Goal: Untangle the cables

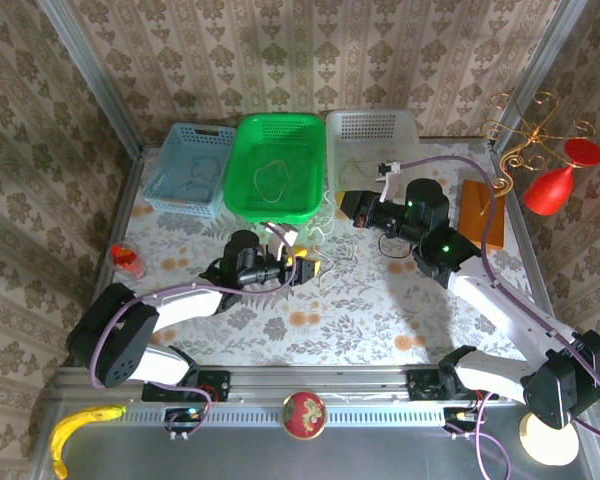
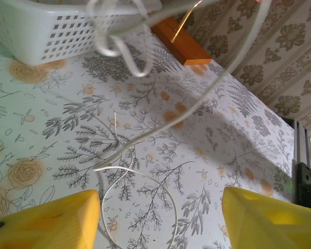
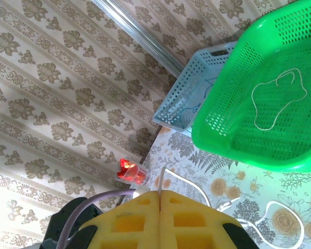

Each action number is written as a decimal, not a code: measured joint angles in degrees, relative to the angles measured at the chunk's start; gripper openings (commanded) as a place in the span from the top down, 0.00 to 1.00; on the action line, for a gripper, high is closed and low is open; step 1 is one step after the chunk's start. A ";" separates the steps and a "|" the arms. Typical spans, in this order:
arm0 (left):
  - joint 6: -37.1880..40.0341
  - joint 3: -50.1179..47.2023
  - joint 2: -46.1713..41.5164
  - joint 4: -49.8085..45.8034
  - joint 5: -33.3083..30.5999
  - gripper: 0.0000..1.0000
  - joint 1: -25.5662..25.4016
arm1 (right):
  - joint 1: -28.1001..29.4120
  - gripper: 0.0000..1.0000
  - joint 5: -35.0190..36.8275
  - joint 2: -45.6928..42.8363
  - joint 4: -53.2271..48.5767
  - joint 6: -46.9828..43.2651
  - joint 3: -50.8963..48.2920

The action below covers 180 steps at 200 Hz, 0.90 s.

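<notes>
A tangle of whitish cables [image 1: 326, 234] lies on the flowered table in front of the baskets. My left gripper [image 1: 308, 268] is open just left of it. In the left wrist view its yellow fingers [image 2: 46, 223] stand wide apart, low over a whitish loop [image 2: 145, 176] that rests on the cloth untouched. My right gripper [image 1: 343, 204] is shut on a whitish cable [image 3: 161, 179], which comes out from between its closed yellow pads [image 3: 197, 218]. A raised strand [image 2: 119, 46] hangs looped in the air. A tan cable [image 1: 272, 180] lies in the green basket [image 1: 242, 160], and a blue one [image 1: 195, 186] in the blue basket [image 1: 170, 165].
A clear basket [image 1: 370, 125] stands at the back right of the green one. An orange-brown block [image 1: 480, 212] lies at the right, with a red goblet and gold wire stand [image 1: 555, 185] beyond it. A red cup [image 1: 128, 258] sits at the left edge.
</notes>
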 measured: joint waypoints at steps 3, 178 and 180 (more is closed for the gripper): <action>0.02 0.07 0.02 -0.11 0.15 0.34 0.00 | -0.02 1.00 0.00 0.00 0.04 0.00 -0.04; 1.55 8.81 9.75 1.29 1.90 0.43 -0.07 | 1.77 1.00 -0.20 -0.42 2.58 1.77 -0.20; 1.36 8.85 9.84 1.40 1.90 0.45 -0.07 | 1.77 1.00 -0.20 -0.42 2.60 1.79 -0.20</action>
